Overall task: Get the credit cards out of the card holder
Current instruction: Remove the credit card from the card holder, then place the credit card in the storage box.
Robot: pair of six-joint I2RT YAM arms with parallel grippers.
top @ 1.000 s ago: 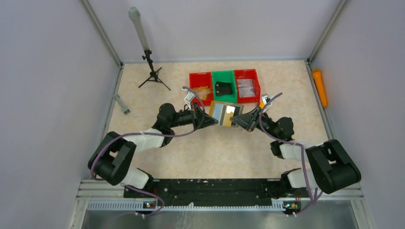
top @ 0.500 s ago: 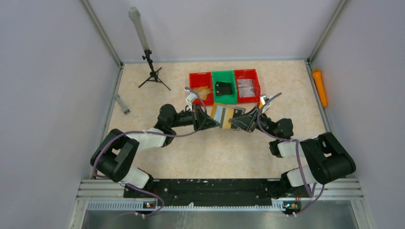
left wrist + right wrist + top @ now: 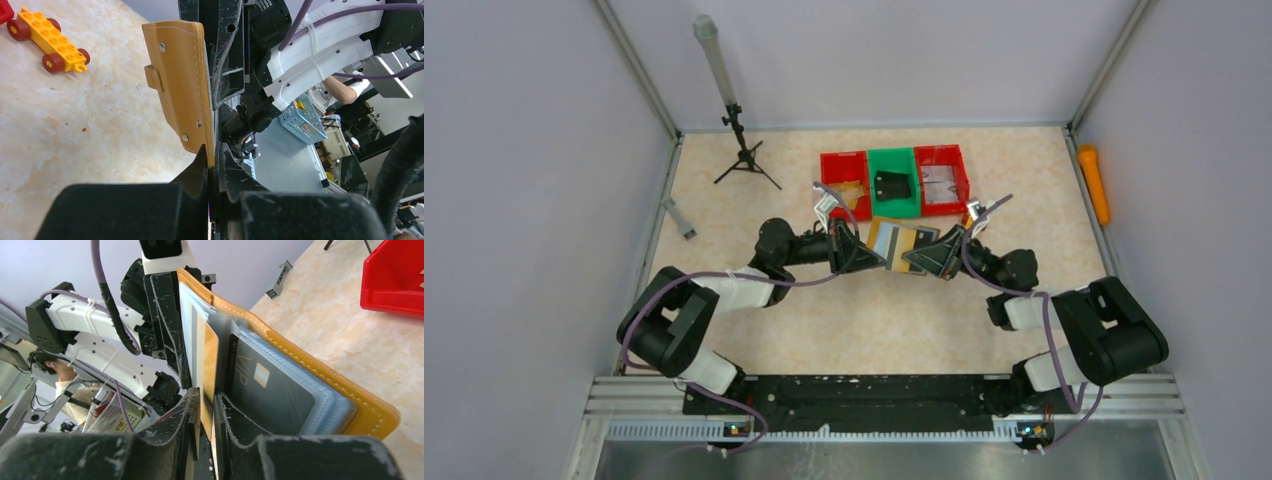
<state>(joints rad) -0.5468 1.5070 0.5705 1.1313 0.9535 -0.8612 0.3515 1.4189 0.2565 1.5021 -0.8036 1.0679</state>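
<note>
- Top external view: both arms reach in toward the middle with elbows splayed out. The left gripper [image 3: 869, 257] and right gripper [image 3: 916, 258] meet at the card holder [image 3: 902, 240] from opposite sides.
- The holder sits between them, just in front of the green bin [image 3: 893, 182], which has a red bin [image 3: 844, 180] beside it. Most of the bare table [image 3: 874, 325] is on the near side, toward the bases.
- Left wrist view only gets the holder's brown outside and its little tab. The left gripper is squeezed tight on the bottom edge, and there's a toy block [image 3: 47, 40] on the table off to the side.
- Right wrist view gets the inside: grey sleeves, credit cards [image 3: 200, 345] and a dark VIP card [image 3: 265, 390]. The right fingers are nearly closed, pinching a tan credit card [image 3: 210, 365] that sticks out.
</note>
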